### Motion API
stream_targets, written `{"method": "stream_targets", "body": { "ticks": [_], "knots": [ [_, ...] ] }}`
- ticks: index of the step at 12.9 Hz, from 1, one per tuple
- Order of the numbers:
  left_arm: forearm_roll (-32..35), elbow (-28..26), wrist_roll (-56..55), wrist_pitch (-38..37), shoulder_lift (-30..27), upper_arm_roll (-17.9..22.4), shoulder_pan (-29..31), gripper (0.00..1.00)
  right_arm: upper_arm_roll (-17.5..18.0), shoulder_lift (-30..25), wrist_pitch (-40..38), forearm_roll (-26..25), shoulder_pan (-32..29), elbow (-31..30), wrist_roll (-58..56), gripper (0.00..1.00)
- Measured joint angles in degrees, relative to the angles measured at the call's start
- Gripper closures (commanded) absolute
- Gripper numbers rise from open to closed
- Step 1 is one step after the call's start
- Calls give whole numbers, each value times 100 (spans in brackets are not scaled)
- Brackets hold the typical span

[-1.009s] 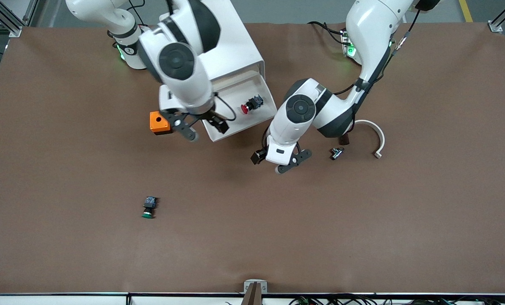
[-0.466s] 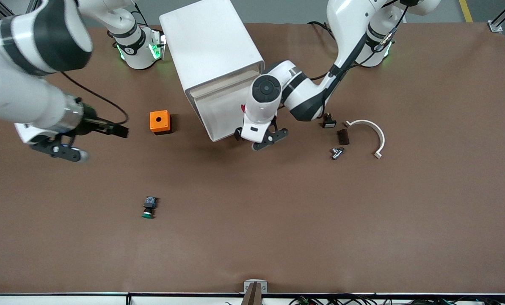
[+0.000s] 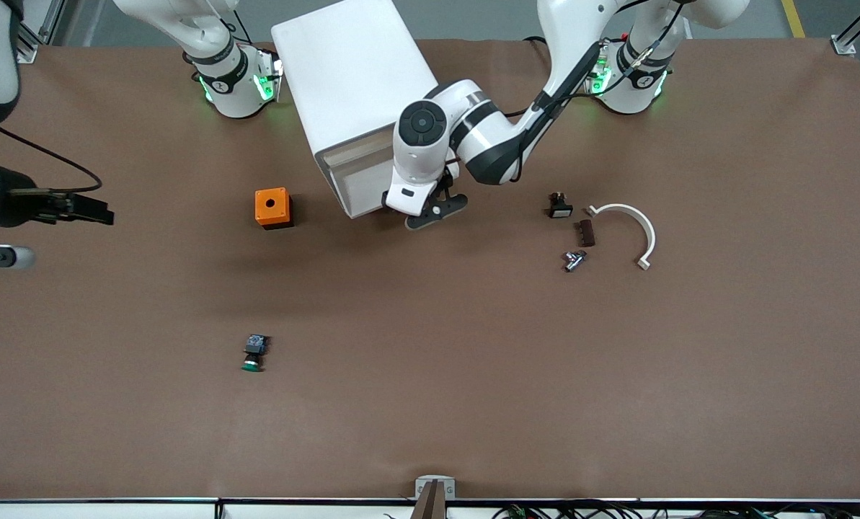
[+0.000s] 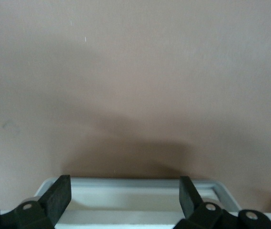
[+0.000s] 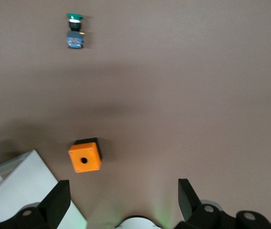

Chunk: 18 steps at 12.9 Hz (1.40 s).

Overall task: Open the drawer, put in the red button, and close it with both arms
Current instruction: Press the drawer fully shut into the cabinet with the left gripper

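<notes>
**Both grippers wide and empty — drawer nearly closed**

Left gripper (image 3: pixel 426 210): fingers spread wide, holding nothing, at the drawer front (image 3: pixel 361 189) of the white cabinet (image 3: pixel 354 79).
Right gripper (image 3: pixel 40 231): fingers wide apart, empty, up over the right arm's end of the tabletop (image 3: pixel 430 375).
Green button (image 3: pixel 254 353): nearest the front camera.
Orange box (image 3: pixel 272 207): farther, beside the cabinet.
Small parts and white curved piece (image 3: pixel 646 224): toward the left arm's end.
Red button — not visible in any view.
</notes>
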Motion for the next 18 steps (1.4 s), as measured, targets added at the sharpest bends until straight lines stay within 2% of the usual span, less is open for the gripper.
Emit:
{"method": "stream_targets", "body": {
  "ticks": [3, 10, 18],
  "knots": [
    [-399, -32, -147, -42, 14, 0, -113, 0, 4, 0, -24, -238, -115, 11, -209, 0],
    [-1653, -99, -162, -47, 146, 1, -137, 0, 15, 1, -4, -264, -142, 384, -208, 0],
    [-2130, -132, -162, -50, 212, 40, -115, 0, 69, -21, -23, -251, -149, 544, -207, 0]
  ]
}}
